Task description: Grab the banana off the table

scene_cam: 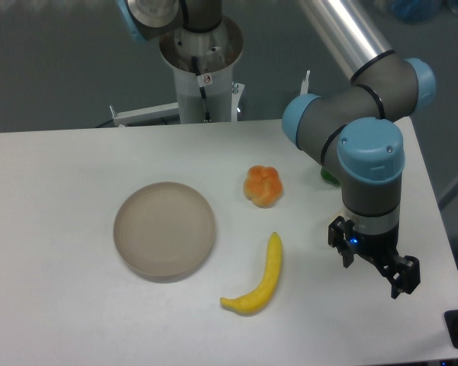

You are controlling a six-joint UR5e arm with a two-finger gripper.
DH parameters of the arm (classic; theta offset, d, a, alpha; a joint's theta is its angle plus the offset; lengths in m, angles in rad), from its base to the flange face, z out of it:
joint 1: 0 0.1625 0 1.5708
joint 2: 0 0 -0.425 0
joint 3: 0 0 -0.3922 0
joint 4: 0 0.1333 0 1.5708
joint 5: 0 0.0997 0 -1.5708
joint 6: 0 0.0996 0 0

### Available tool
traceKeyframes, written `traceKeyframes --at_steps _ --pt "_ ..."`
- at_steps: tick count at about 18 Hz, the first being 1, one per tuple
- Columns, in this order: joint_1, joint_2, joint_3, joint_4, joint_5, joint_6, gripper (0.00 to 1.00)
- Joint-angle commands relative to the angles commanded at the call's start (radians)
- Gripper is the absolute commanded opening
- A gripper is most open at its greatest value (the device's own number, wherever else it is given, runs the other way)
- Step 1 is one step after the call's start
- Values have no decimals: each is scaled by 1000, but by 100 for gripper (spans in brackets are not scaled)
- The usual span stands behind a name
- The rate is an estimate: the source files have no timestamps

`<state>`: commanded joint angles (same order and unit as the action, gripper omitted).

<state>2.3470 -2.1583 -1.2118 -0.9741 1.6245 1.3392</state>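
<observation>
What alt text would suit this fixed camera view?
A yellow banana lies untouched on the white table, with the robot gripper hanging to its right, holding nothing. A round beige plate sits left; an orange fruit behind.

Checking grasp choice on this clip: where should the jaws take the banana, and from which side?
Probably mid-length, from straight above. The banana lies flat on the table, slim and curved, with bare tabletop along both long sides, so the jaws could close across its narrow width. The gripper is off to its right, holding nothing.
</observation>
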Motion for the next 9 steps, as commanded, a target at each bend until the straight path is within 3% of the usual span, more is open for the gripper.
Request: traceKeyframes --at_steps 4,9 --pt "0 0 -11 6 0 -12 100" --pt "-3 11 -61 81 3 -52 100"
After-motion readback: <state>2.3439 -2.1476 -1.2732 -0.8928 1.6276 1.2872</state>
